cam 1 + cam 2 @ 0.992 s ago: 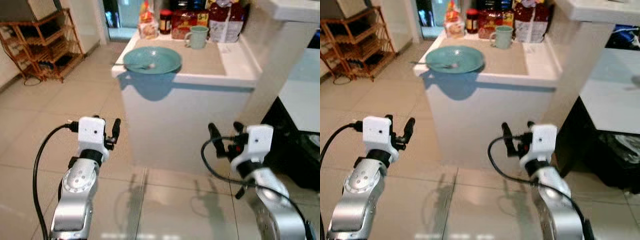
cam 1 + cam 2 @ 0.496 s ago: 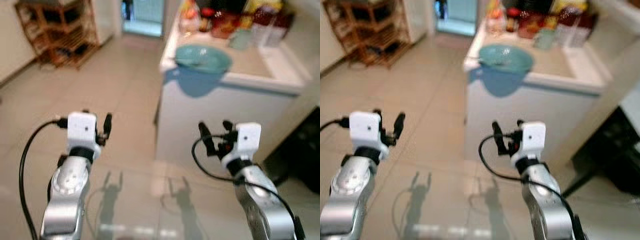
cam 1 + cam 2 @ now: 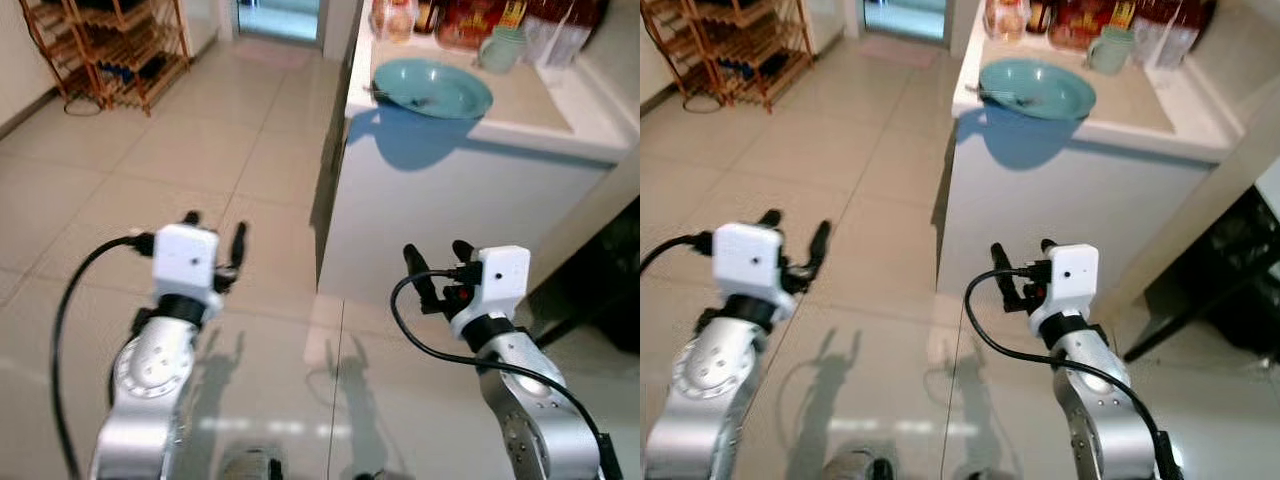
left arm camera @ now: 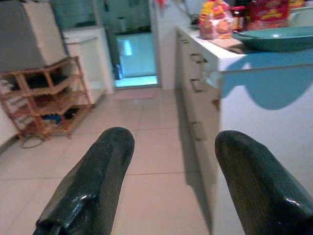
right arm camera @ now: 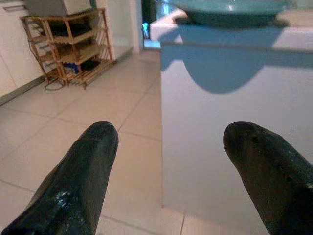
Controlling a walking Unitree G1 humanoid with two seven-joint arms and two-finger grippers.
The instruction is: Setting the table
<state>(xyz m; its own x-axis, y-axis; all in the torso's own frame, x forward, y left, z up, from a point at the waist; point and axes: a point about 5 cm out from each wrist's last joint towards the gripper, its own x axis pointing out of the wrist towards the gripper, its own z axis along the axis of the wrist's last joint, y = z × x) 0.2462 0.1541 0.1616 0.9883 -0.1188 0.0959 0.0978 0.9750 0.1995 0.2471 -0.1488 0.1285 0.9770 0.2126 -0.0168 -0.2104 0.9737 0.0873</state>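
We see a pale tiled floor (image 3: 120, 170) that gleams with glare near us. A white counter (image 3: 470, 190) stands ahead, a wooden rack (image 3: 110, 45) against the far wall, and what may be a doorway (image 4: 139, 61) glows bluish beyond.

Home kitchen: white counter (image 3: 470, 190), food packets (image 3: 480, 15), tiled floor (image 3: 150, 170), wooden rack (image 3: 110, 45).
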